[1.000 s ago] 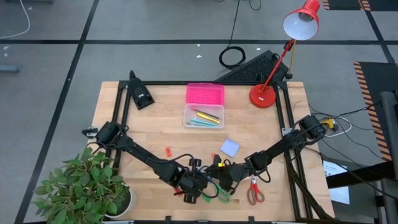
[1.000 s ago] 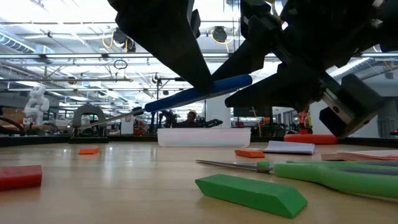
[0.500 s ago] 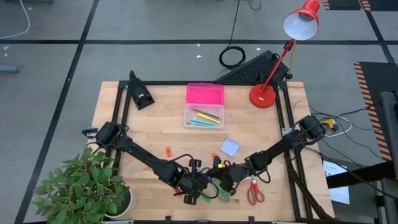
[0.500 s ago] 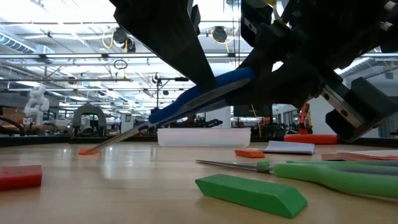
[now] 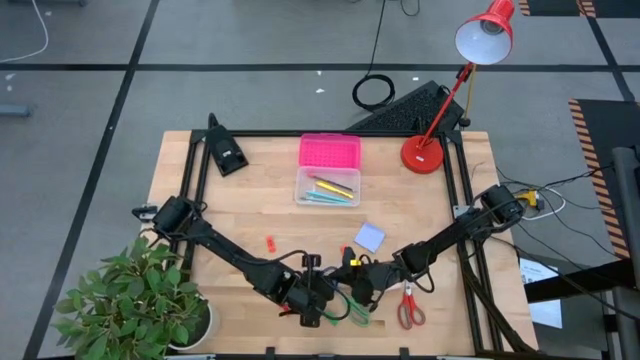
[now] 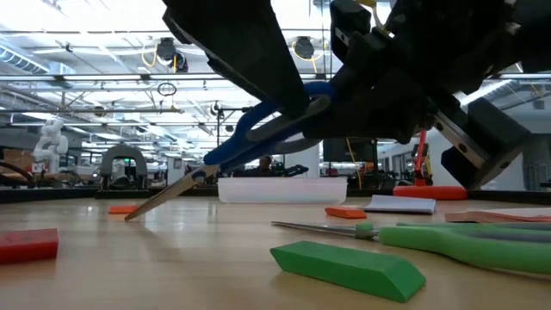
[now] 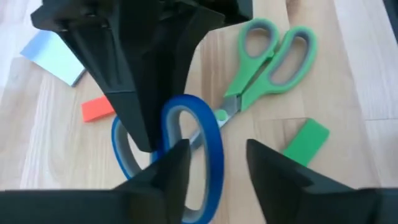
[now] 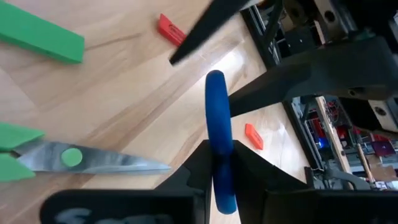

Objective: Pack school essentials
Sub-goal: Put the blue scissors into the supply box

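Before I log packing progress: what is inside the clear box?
The high view shows a few thin pens or pencils, yellow, light blue and dark red, lying inside the clear box. Anything beneath them is covered, and the low view shows only its wall.

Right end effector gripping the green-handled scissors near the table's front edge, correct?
Not green: the right end effector grips the blue-handled scissors. The right wrist view shows this; the green-handled scissors lie free on the table, near the front edge.
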Available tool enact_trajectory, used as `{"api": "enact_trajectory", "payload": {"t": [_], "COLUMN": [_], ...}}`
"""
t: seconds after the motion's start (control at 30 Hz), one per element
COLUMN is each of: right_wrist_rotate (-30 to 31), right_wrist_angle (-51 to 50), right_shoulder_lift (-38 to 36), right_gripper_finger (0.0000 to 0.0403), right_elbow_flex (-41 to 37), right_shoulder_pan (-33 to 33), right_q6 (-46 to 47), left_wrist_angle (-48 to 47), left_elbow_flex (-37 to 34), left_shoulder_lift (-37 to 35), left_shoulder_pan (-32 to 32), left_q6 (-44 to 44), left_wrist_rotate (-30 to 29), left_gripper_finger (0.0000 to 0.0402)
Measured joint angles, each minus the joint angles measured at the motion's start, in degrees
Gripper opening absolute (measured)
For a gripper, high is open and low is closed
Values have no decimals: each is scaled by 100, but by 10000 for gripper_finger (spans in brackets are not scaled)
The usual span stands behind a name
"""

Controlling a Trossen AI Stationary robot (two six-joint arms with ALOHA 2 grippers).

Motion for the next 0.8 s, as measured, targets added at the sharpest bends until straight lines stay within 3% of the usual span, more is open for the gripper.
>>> {"api": "enact_trajectory", "payload": {"t": [0.2,0.63,0.8], "right_wrist_rotate": [245,263,243], "right_wrist_angle": [3,-339,-1036], "right_shoulder_lift": [-41,-1010,-1388], "right_gripper_finger": [33,33,34], "right_elbow_flex": [0,4,4], "right_shoulder_pan": [9,-414,-930], "right_q6": [-70,-184,443], "left_wrist_angle": [-144,-1796,-2398], "left_elbow_flex": [0,4,4], "left_shoulder_lift": [-325,-1271,-1334], "left_shoulder_pan": [-66,-518,-503], "left_q6": [16,-672,-805], "left_wrist_rotate": [-371,-2049,-2248], "left_gripper_finger": [213,216,216]}}
